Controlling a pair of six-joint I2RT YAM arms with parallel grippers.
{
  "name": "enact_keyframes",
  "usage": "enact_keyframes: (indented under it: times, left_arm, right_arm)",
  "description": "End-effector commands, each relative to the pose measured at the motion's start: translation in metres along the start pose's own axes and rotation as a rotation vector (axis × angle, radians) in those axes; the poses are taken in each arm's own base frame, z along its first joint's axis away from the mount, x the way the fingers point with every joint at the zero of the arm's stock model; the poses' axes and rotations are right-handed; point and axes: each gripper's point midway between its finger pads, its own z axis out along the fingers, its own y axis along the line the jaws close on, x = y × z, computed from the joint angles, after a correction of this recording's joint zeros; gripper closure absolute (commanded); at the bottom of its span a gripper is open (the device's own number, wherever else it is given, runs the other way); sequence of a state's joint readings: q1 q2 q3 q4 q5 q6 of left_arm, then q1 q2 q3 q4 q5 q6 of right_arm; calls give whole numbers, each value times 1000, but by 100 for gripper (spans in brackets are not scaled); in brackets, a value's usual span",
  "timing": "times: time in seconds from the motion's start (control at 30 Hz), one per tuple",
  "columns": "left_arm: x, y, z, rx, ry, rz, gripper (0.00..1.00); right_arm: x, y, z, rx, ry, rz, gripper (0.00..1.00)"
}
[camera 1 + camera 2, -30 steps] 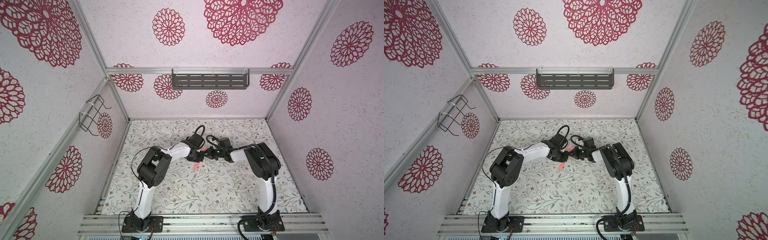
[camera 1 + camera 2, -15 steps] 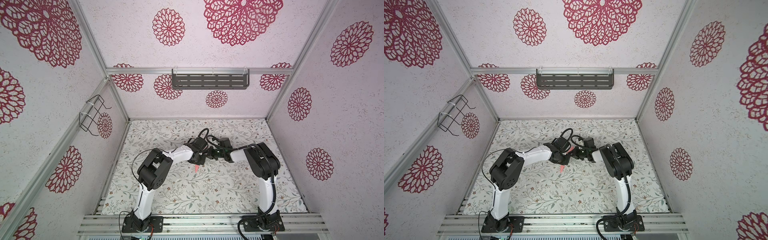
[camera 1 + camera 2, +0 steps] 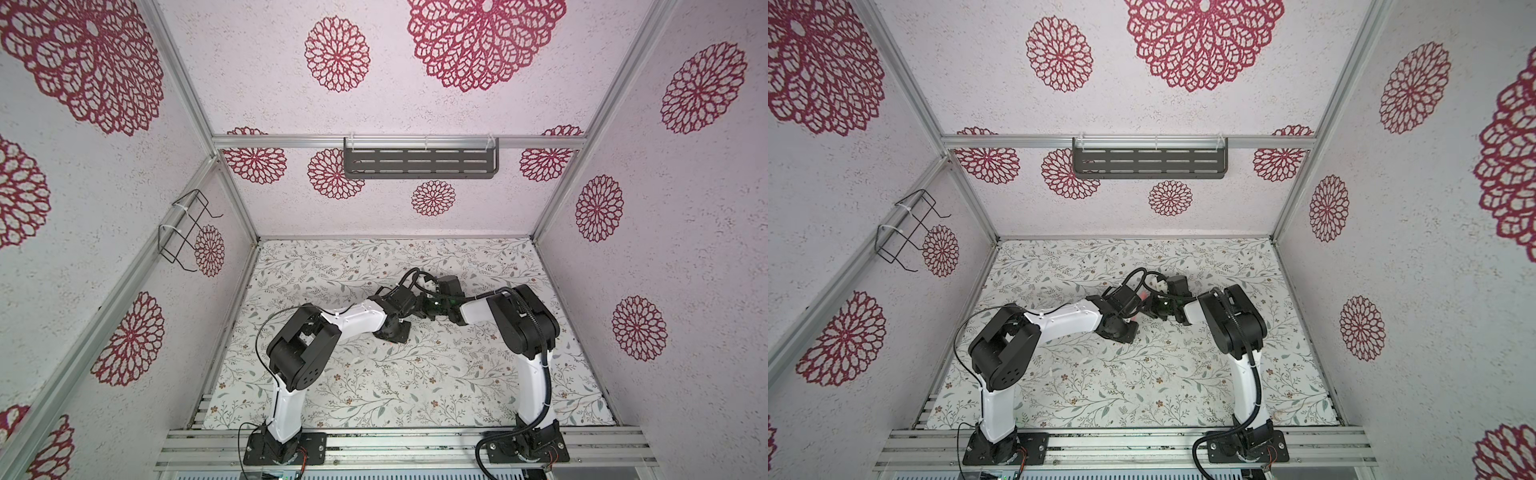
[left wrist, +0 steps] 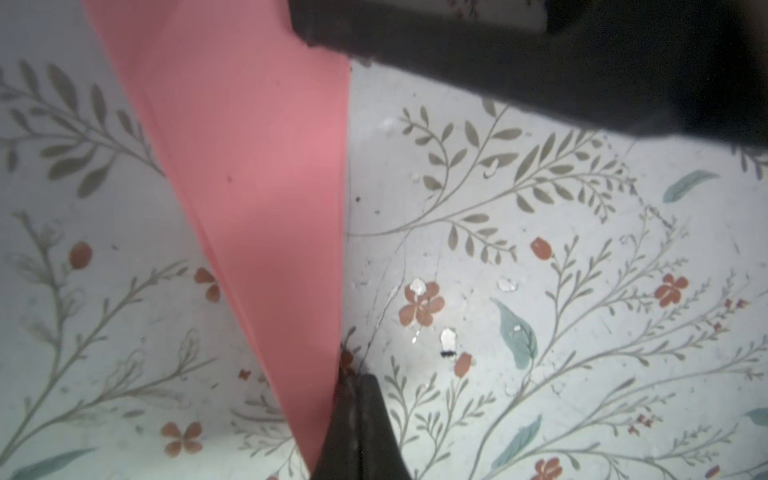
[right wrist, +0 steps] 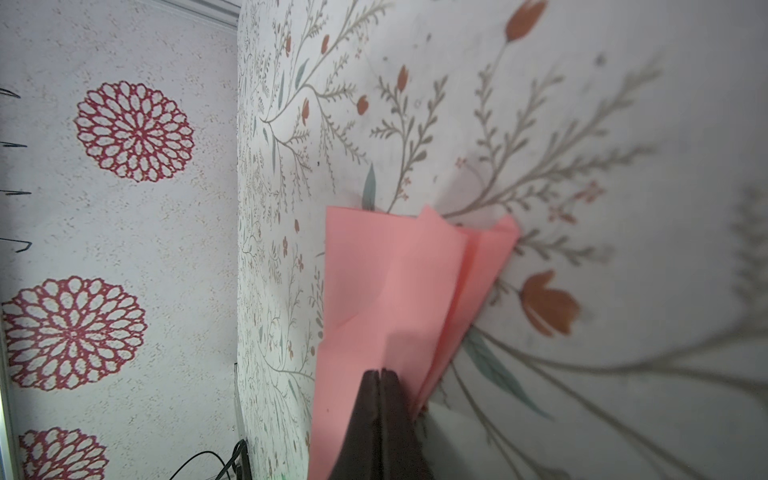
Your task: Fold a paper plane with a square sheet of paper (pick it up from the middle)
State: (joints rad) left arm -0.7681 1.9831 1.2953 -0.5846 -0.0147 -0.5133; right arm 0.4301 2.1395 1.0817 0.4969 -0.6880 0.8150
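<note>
The square sheet of paper is folded into a salmon-pink paper plane (image 4: 257, 166) with a centre crease and angled wings (image 5: 386, 270). It lies on the floral mat between my two grippers at the middle of the table. My left gripper (image 4: 355, 382) is shut at its narrow pointed end, one layer lying outside a finger. My right gripper (image 5: 379, 372) is shut on the wide end, with wings spreading either side. In both top views the grippers (image 3: 415, 311) (image 3: 432, 309) meet tip to tip. They hide the plane but for a pink sliver (image 3: 1144, 296).
The floral mat (image 3: 374, 386) covers the table. A grey slotted shelf (image 3: 419, 162) hangs on the back wall and a wire basket (image 3: 185, 230) on the left wall. An aluminium rail (image 3: 415, 440) with both arm bases runs along the front edge.
My left gripper has moved a little toward the front edge and closed. The pink end that showed below the grippers is now almost hidden under the left wrist. The right arm stayed put.
</note>
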Motion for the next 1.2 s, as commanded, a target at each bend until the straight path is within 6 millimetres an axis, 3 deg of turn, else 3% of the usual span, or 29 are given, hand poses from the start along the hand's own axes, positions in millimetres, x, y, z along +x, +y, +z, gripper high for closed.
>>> enact_keyframes:
  times: [0.0, 0.13, 0.23, 0.4, 0.53, 0.7, 1.17]
  left_arm:
    - [24, 6, 0, -34, 76, -2, 100]
    - [-3, -11, -30, 33, -22, -1, 99]
    - [-19, -12, -41, 27, -83, 5, 96]
    - [-35, -1, -32, -47, -104, 20, 94]
    - [-36, 6, -10, -110, -56, 53, 94]
    - [-31, 12, 1, -149, -13, 70, 94]
    - [-17, 19, 0, -163, 16, 50, 88]
  right_arm:
    - [21, -51, 5, 152, 39, 105, 100]
    - [21, -54, 4, 176, 38, 106, 100]
    - [22, -59, 4, 194, 38, 110, 100]
    - [22, -60, 5, 195, 37, 117, 100]
    - [22, -60, 6, 191, 40, 118, 100]
    - [22, -59, 5, 190, 42, 116, 100]
    - [22, -61, 7, 199, 50, 120, 100]
